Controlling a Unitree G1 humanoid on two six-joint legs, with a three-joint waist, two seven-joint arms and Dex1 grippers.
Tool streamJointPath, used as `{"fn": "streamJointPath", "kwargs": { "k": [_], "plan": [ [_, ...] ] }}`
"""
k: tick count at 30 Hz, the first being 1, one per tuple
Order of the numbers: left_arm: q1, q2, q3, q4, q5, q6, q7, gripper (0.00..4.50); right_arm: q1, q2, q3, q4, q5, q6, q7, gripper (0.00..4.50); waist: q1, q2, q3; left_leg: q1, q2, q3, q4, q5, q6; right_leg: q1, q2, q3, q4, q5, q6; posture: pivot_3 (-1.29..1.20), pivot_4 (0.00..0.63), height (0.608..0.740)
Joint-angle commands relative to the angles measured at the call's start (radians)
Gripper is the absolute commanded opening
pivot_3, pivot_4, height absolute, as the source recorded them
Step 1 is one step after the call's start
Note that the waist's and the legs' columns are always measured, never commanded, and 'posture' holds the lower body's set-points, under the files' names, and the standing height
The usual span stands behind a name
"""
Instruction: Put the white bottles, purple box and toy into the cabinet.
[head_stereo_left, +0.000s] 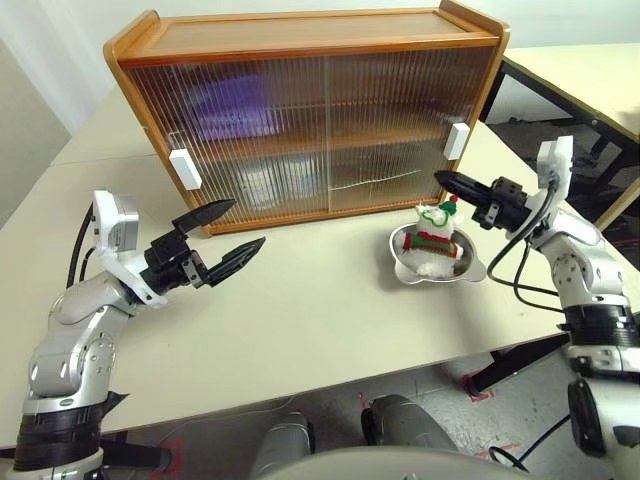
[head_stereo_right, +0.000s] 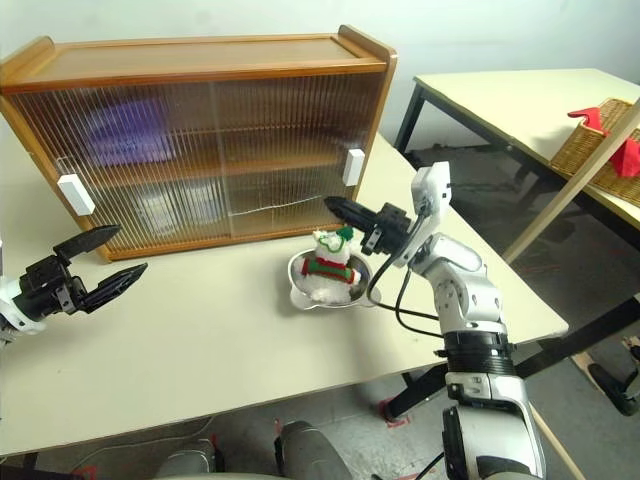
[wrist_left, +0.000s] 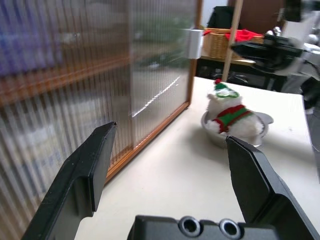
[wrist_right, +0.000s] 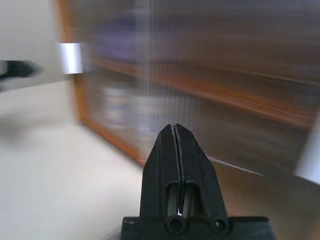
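With the ribbed doors of the big orange-brown wooden cabinet (head_stereo_left: 310, 120) closed, the right door should first be slid aside by the clenched right claw (head_stereo_left: 447, 179) near its small white handle (head_stereo_left: 457, 141), while the fluffy white plush toy (head_stereo_left: 434, 236) waits in the shiny metal dish (head_stereo_left: 472, 266) on the pale desk (head_stereo_left: 300, 320) and the released left claw (head_stereo_left: 228, 233) is kept clear.

An orange-brown wooden cabinet (head_stereo_left: 300, 110) is standing on the desk (head_stereo_left: 300, 310) with both ribbed translucent doors slid shut; the purple box (head_stereo_left: 235, 105) is showing as a lavender blur on its upper shelf; pale white bottles (head_stereo_left: 262, 180) are glimmering faintly on the lower shelf; the toy (head_stereo_left: 436, 235), a fluffy white plush in striped scarf and green hat, is sitting upright in a metal dish (head_stereo_left: 472, 268) just before the cabinet's right door.
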Motion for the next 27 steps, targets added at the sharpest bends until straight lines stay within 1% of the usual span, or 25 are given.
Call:
{"fn": "streamJointPath", "kwargs": {
  "k": [1, 7, 10, 13, 17, 27],
  "plan": [
    [0.006, 0.006, -0.015, -0.012, 0.013, -0.009, -0.003, 4.5, -0.049, -0.001, -0.04, 0.089, -0.061, -0.058, -0.089, 0.04, 0.0, 0.002, -0.001, 0.0, 0.0, 0.0, 0.0, 0.0, 0.0, 0.0, 0.0, 0.0, 0.0, 0.0, 0.0, -0.18, 0.0, 0.74],
    [-0.013, 0.006, -0.027, 0.006, 0.032, -0.016, 0.009, 4.5, -0.12, 0.011, -0.069, 0.204, -0.143, -0.16, -0.235, 0.04, 0.001, 0.005, -0.002, 0.0, 0.003, 0.0, -0.002, 0.0, 0.001, -0.002, 0.001, 0.0, 0.001, -0.001, 0.0, -0.17, 0.0, 0.74],
    [-0.019, 0.003, -0.032, 0.018, 0.042, -0.025, 0.008, 4.5, -0.139, 0.022, -0.065, 0.236, -0.165, -0.177, -0.266, 0.04, 0.001, 0.005, -0.002, -0.001, 0.003, 0.001, -0.003, 0.0, 0.001, -0.002, 0.001, 0.0, 0.0, -0.002, 0.002, -0.17, 0.0, 0.74],
    [-0.02, 0.003, -0.036, 0.038, 0.06, -0.038, 0.014, 4.5, -0.148, 0.029, -0.052, 0.261, -0.2, -0.182, -0.3, 0.04, 0.001, 0.005, -0.002, -0.001, 0.004, 0.001, -0.003, -0.001, 0.002, -0.002, 0.001, 0.0, -0.001, 0.002, 0.008, -0.16, 0.0, 0.74],
    [-0.014, 0.011, -0.039, 0.063, 0.087, -0.059, 0.01, 4.5, -0.162, 0.031, -0.059, 0.297, -0.209, -0.196, -0.298, 0.04, 0.002, 0.006, -0.002, -0.001, 0.006, 0.0, -0.003, -0.001, 0.002, -0.002, 0.001, 0.0, -0.001, 0.002, 0.008, -0.16, 0.0, 0.74],
    [-0.024, 0.016, -0.033, 0.062, 0.085, -0.057, 0.02, 4.5, -0.179, 0.034, -0.049, 0.344, -0.225, -0.205, -0.276, 0.04, 0.002, 0.006, -0.002, -0.001, 0.007, 0.001, -0.003, -0.001, 0.002, -0.002, 0.001, 0.0, -0.001, 0.001, 0.006, -0.16, 0.0, 0.74]
  ]
}}
